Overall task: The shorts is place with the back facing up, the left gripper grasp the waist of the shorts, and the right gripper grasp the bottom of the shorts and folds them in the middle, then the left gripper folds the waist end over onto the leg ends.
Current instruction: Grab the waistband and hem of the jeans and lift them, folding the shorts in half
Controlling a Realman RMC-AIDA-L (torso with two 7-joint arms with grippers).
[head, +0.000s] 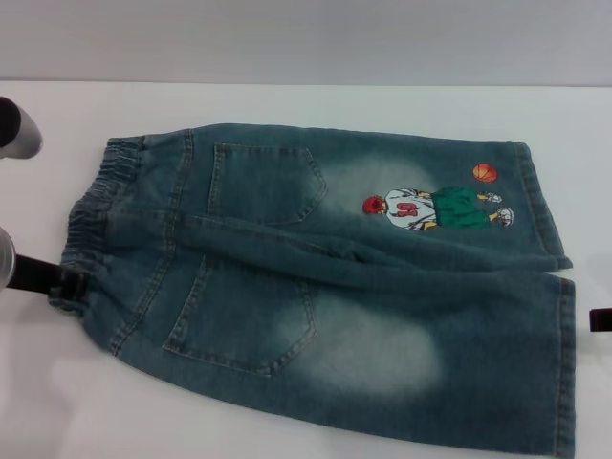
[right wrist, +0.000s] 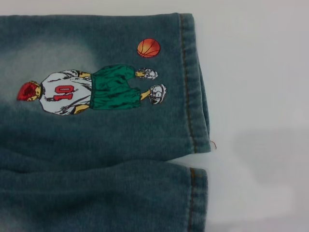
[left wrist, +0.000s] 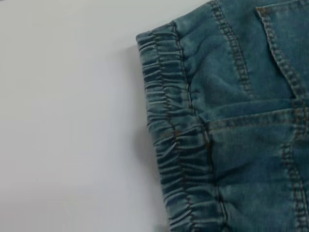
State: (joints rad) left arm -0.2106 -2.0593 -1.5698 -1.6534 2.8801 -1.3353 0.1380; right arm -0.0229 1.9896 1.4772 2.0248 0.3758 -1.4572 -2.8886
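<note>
Shorts [head: 325, 287] lie flat; left gripper [head: 65, 280] at waist [head: 91, 215].

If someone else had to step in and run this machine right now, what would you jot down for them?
Left gripper: at the table's left edge, right by the waist of the shorts; not clear whether it has a grip.
Right gripper: only a sliver shows at the right edge, beside the leg ends; nothing held that I can see.
The shorts lie flat on the white table, back pockets up, waist on the robot's left, hems on its right, cartoon print on the far leg.
Done: shorts laid out, arms at each end.
Left: grasp both ends, fold along the middle, then fold the waist onto the leg ends.
</note>
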